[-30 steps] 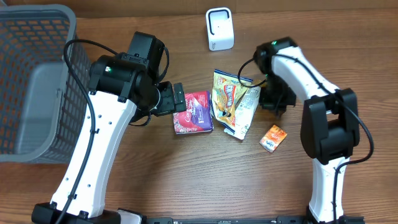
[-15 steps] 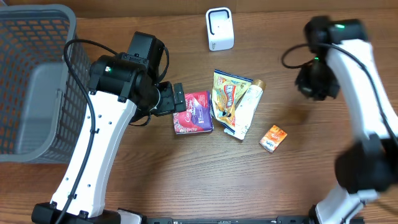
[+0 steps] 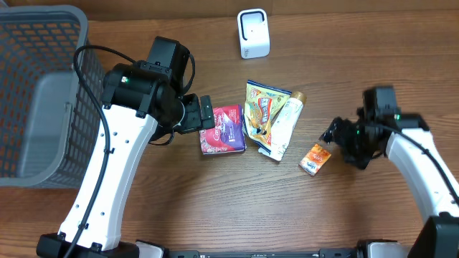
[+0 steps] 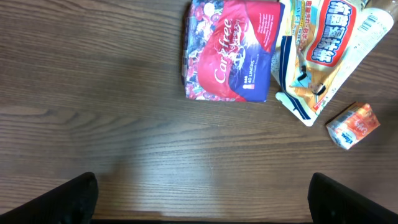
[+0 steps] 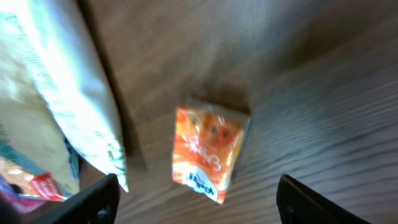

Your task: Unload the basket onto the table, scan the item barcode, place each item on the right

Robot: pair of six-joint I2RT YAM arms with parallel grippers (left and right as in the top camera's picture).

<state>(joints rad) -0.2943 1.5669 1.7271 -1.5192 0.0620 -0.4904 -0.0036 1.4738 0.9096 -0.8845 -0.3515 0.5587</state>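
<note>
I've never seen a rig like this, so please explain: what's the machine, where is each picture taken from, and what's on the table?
The machine is two white robot arms at a wooden table, each ending in a two-finger claw. The wide picture looks straight down from above. The other two come from cameras on the wrists, with dark finger ends at the bottom corners. On the table lie a red packet, a yellow snack bag, a white tube and a small orange box. A white scanner stands farther back, and a grey basket is at the left. The left claw and the right claw are both open, holding nothing.

Glossy red pouch (image 4: 227, 50) on matt wooden table (image 4: 124, 137).
</note>
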